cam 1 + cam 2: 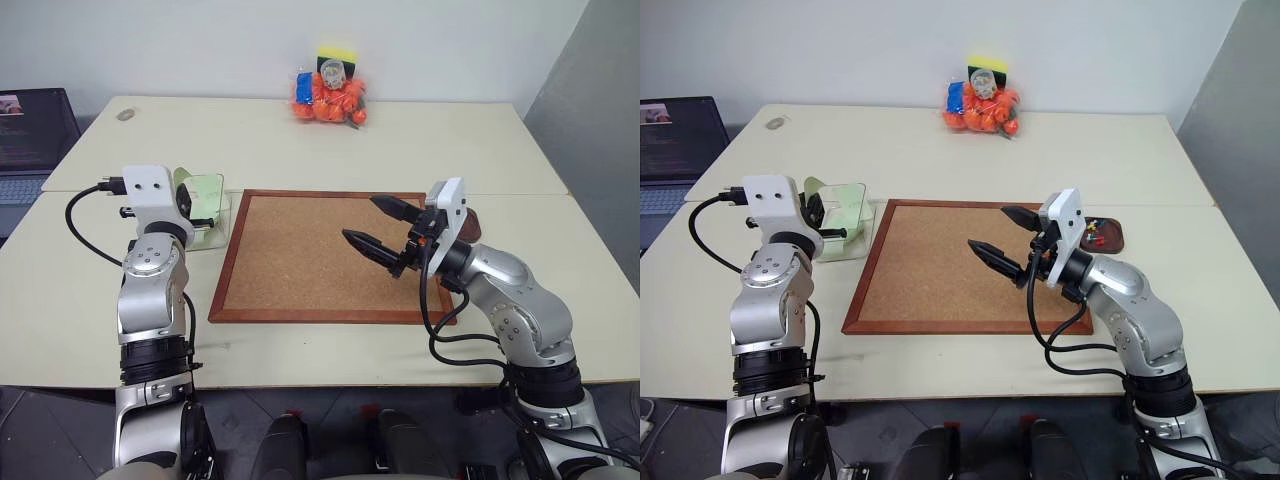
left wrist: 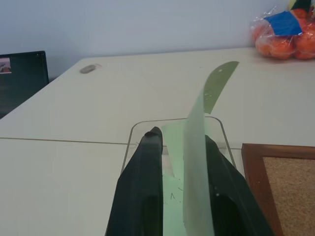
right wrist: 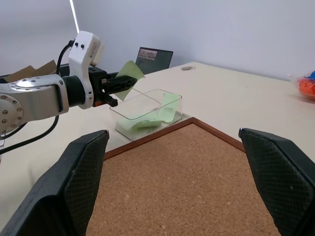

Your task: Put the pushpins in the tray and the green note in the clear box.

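The green note (image 2: 199, 162) stands on edge between the fingers of my left gripper (image 2: 182, 140) and leans against one finger. The jaws are parted, with a gap on the note's other side. Gripper and note hang just over the clear box (image 3: 147, 105), which sits left of the corkboard. My right gripper (image 1: 361, 218) hovers wide open and empty above the right part of the corkboard. The dark brown tray (image 1: 1110, 235) lies beyond the board's right edge, behind my right wrist. Small coloured pushpins (image 1: 1093, 229) lie in it.
The wood-framed corkboard (image 1: 310, 255) fills the table's middle. Bent pale green sheets (image 3: 152, 117) lie inside the clear box. A bag of orange fruit (image 1: 330, 95) stands at the far edge, a laptop (image 1: 30, 130) off the left side, and a small grey object (image 1: 125, 114) at the far left.
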### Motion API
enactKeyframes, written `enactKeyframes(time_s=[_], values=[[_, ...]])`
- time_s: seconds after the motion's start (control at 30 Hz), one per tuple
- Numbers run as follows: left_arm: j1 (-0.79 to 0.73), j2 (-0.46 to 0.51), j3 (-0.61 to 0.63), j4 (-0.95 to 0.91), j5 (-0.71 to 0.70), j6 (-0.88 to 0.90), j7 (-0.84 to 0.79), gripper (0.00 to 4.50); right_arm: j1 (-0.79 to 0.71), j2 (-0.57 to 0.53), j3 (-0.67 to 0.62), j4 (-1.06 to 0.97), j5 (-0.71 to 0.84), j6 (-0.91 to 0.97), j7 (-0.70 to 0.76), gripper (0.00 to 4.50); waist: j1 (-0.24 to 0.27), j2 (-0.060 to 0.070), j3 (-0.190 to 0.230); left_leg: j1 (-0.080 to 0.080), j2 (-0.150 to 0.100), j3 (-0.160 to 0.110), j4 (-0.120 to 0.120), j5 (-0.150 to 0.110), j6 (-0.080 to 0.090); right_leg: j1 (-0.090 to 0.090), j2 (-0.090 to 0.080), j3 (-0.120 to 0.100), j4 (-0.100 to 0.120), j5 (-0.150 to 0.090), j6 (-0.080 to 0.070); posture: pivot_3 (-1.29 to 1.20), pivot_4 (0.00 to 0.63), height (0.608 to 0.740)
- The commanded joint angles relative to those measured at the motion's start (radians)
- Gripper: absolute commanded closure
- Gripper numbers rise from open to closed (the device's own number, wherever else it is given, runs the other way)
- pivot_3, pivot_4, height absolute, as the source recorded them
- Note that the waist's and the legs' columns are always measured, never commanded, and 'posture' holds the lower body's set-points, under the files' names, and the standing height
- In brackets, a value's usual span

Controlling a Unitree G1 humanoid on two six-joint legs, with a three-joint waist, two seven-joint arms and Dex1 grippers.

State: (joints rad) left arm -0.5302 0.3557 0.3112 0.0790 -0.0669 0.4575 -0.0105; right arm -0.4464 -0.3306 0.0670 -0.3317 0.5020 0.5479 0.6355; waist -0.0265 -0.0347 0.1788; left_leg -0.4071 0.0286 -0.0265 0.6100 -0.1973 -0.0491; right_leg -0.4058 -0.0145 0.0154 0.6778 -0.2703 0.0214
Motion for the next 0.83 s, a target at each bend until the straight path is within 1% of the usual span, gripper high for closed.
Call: enactKeyframes(time_s=[0.03, 0.07, 0.1, 0.17, 0.23, 0.33, 0.47, 0.53, 0.63, 0.73, 0.83], values=[[-0.034, 0.017, 0.001, 0.007, 0.003, -0.027, 0.007, 2.64, -0.019, -0.004, -0.013, -0.034, 0.015, -0.004, 0.002, 0.00, 0.000, 0.000, 0.000, 0.000, 0.000, 0.000, 0.000, 0.000, 0.000, 0.000, 0.000, 0.000, 0.000, 0.000, 0.000, 0.00, 0.150, 0.740], [-0.037, 0.018, 0.001, 0.014, 0.003, -0.030, 0.008, 2.30, -0.018, -0.005, -0.014, -0.035, 0.016, -0.004, 0.001, 0.00, 0.000, 0.000, 0.000, 0.000, 0.000, 0.000, 0.000, 0.000, 0.000, 0.000, 0.000, 0.000, 0.000, 0.000, 0.000, 0.00, 0.150, 0.740], [-0.040, 0.017, 0.003, 0.020, 0.001, -0.033, 0.010, 2.20, -0.017, -0.005, -0.014, -0.036, 0.015, -0.003, -0.001, 0.00, 0.000, 0.000, 0.000, 0.000, 0.000, 0.000, 0.000, 0.000, 0.000, 0.000, 0.000, 0.000, 0.000, 0.000, 0.000, 0.00, 0.150, 0.740], [-0.046, 0.017, 0.005, 0.029, 0.000, -0.038, 0.012, 1.82, -0.016, -0.005, -0.015, -0.038, 0.014, -0.003, -0.003, 0.00, 0.000, 0.000, 0.000, 0.000, 0.000, 0.000, 0.000, 0.000, 0.000, 0.000, 0.000, 0.000, 0.000, 0.000, 0.000, 0.00, 0.150, 0.740], [-0.049, 0.019, 0.006, 0.036, 0.000, -0.043, 0.012, 1.31, -0.016, -0.005, -0.017, -0.039, 0.013, -0.002, -0.006, 0.00, 0.000, 0.000, 0.000, 0.000, 0.000, 0.000, 0.000, 0.000, 0.000, 0.000, 0.000, 0.000, 0.000, 0.000, 0.000, 0.00, 0.150, 0.740], [-0.050, 0.018, 0.008, 0.037, -0.011, -0.043, 0.000, 0.79, -0.014, -0.007, -0.018, -0.042, 0.010, -0.001, -0.012, 0.00, 0.000, 0.000, 0.000, 0.000, 0.000, 0.000, 0.000, 0.000, 0.000, 0.000, 0.000, 0.000, 0.000, 0.000, 0.000, 0.00, 0.150, 0.740], [-0.011, -0.021, -0.021, -0.058, -0.094, -0.024, -0.097, 0.06, 0.004, -0.019, -0.014, -0.048, -0.042, -0.010, -0.053, 0.00, 0.000, 0.000, 0.000, 0.000, 0.000, 0.000, 0.000, 0.000, 0.000, 0.000, 0.000, 0.000, 0.000, 0.000, 0.000, 0.00, 0.150, 0.740], [0.042, -0.050, -0.054, -0.144, -0.139, 0.016, -0.142, 0.06, 0.031, -0.019, -0.006, -0.052, -0.102, -0.029, -0.112, 0.00, 0.000, 0.000, 0.000, 0.000, 0.000, 0.000, 0.000, 0.000, 0.000, 0.000, 0.000, 0.000, 0.000, 0.000, 0.000, 0.00, 0.150, 0.740], [0.158, -0.079, -0.114, -0.289, -0.156, 0.016, -0.180, 0.06, 0.085, 0.015, -0.012, -0.065, -0.209, -0.039, -0.261, 0.00, 0.000, -0.001, 0.000, 0.000, 0.000, 0.001, 0.000, 0.000, -0.001, 0.000, -0.002, 0.001, 0.000, 0.001, -0.001, 0.00, 0.150, 0.740], [0.239, -0.100, -0.148, -0.360, -0.143, 0.009, -0.171, 0.06, 0.120, 0.040, -0.013, -0.053, -0.305, -0.058, -0.368, 0.00, -0.002, -0.001, 0.000, 0.000, 0.000, 0.001, 0.000, 0.000, -0.001, 0.000, -0.003, 0.002, 0.000, 0.001, -0.001, 0.00, 0.150, 0.740], [0.307, -0.150, -0.153, -0.407, -0.158, 0.018, -0.138, 0.06, 0.166, 0.077, -0.002, -0.036, -0.361, -0.085, -0.433, 0.00, -0.003, -0.001, 0.000, 0.001, 0.000, 0.001, 0.000, 0.000, -0.001, 0.000, -0.001, 0.002, 0.001, 0.000, 0.000, 0.00, 0.150, 0.740]])
